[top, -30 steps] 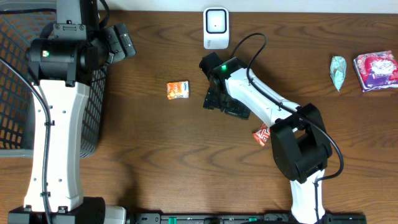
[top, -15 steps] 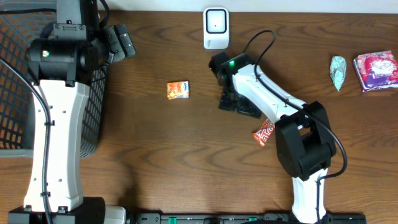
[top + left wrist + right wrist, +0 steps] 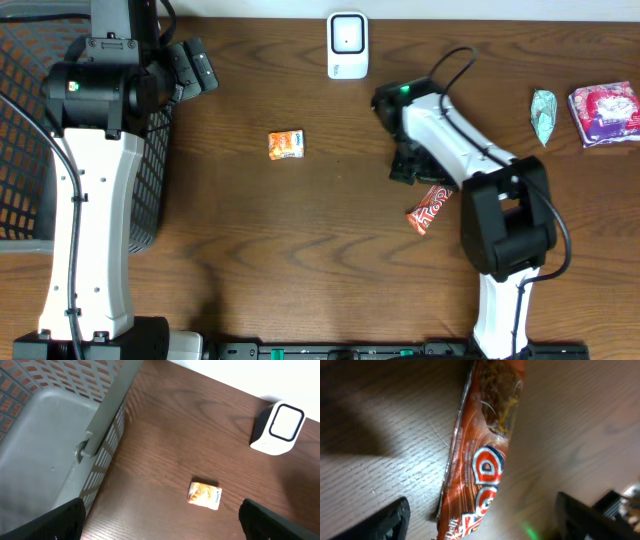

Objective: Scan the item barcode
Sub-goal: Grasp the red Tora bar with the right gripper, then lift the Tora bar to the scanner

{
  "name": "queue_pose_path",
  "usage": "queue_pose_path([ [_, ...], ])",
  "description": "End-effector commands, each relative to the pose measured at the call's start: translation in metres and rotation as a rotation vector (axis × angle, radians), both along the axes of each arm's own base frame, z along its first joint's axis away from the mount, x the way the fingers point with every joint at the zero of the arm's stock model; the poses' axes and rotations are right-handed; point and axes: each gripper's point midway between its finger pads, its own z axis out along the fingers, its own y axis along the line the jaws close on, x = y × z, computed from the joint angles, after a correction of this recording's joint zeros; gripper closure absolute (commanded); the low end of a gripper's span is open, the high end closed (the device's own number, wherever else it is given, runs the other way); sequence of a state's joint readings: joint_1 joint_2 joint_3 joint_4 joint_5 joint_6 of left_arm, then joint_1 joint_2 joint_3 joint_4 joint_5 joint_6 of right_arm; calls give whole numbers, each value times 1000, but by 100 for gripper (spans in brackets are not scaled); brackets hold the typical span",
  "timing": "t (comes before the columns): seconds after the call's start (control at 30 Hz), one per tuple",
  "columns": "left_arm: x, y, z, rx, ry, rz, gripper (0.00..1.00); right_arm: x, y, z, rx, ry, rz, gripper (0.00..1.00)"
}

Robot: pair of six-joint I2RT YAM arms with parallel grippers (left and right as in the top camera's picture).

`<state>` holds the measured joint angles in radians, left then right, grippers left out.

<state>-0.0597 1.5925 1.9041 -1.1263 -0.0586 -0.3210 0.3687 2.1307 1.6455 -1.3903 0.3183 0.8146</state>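
The bar is a glossy red-orange wrapper with white, blue-edged lettering. It lies flat, face up, its long axis toward about two o'clock. The white scanner stands at the bar's eleven o'clock, well apart.

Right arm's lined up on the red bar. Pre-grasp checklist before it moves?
1. Right gripper jaws open, nothing held: ok.
2. Red snack bar centred between the jaws in the right wrist view: ok.
3. Bar lying flat on the table, clear of other items: ok.
4. Barcode location on the bar: cannot tell, only the logo face shows.
5. Scanner standing at the far edge, nothing between it and the bar: ok.
6. Left gripper open and empty, by the basket, away from the orange packet: ok.
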Motion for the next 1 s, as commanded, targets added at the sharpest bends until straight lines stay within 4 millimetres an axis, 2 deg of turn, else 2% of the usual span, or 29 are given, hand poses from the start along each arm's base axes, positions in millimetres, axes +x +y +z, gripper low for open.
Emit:
queue_pose_path([
  [0.0,0,3,0,2,2,12,2,-4,6,-5,271,115,89,18],
  [0.1,0,3,0,2,2,12,2,-12,1,-6,395,184,112,22],
  [0.33,0,3,0,2,2,12,2,-29,-19,-21,479,232,6,27],
  [0.5,0,3,0,2,2,12,2,-36,-8,-33,599,243,3,29],
  [0.7,0,3,0,2,2,12,2,-31,6,-43,670,200,-26,55],
  [0.9,0,3,0,2,2,12,2,-12,8,-49,664,112,-61,99],
  [0.97,0,3,0,2,2,12,2,-2,9,-48,666,76,-63,99],
])
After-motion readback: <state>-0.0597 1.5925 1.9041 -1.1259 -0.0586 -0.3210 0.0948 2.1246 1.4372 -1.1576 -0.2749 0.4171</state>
